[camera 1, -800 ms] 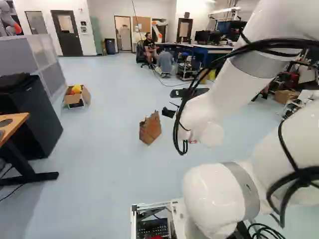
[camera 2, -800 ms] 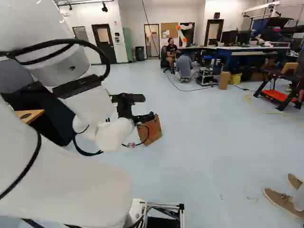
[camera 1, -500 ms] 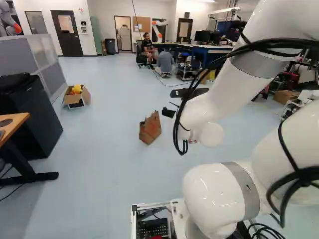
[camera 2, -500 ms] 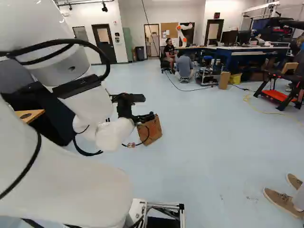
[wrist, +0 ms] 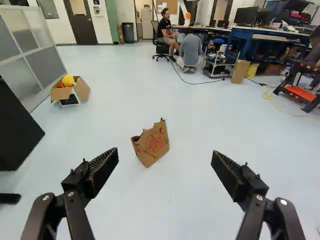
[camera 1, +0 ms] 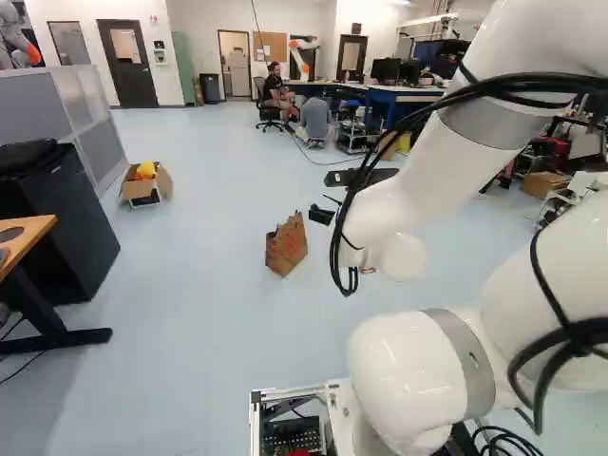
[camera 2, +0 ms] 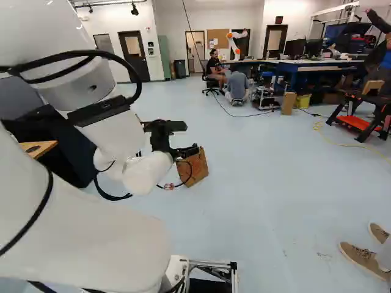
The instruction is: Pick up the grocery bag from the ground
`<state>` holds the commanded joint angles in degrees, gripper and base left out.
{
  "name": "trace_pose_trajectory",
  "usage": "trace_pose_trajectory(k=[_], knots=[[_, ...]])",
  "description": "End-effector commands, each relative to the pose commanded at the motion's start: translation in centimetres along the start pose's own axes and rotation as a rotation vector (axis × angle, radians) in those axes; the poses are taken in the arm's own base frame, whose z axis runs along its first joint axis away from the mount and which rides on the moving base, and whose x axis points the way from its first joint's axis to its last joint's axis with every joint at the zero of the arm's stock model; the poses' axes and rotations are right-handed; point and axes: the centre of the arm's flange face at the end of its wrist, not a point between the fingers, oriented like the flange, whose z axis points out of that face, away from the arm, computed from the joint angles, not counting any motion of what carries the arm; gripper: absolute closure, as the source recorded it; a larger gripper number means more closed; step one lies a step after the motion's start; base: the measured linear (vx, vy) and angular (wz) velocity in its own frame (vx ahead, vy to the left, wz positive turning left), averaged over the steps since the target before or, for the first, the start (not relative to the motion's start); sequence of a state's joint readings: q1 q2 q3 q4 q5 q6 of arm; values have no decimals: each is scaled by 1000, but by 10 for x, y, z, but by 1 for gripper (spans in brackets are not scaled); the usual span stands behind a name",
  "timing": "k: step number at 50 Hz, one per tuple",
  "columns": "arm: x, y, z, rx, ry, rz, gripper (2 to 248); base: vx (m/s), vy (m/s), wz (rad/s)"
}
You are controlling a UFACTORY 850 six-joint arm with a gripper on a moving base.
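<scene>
Open gripper (wrist: 165,156) and paper grocery bag (wrist: 152,143).
Fingers spread wide, holding nothing; bag on floor ahead, between their lines. Probably light, creasing easily; best pinched at the upper rim.

one grocery bag (wrist: 155,144), two black fingers (wrist: 103,166)

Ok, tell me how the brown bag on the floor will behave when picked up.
The bag looks like thin paper, so it would probably crumple when squeezed. Its ragged top may tear if pulled. Standing tilted, it could tip if nudged.
</scene>
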<state>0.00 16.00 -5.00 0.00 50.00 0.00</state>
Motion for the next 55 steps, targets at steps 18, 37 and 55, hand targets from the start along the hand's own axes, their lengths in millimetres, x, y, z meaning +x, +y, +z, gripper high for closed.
trace_pose_trajectory(k=[18,37,55], knots=[[0,0,0,0,0,0,3,0,0,0],[0,0,0,0,0,0,3,0,0,0],[0,0,0,0,0,0,3,0,0,0]])
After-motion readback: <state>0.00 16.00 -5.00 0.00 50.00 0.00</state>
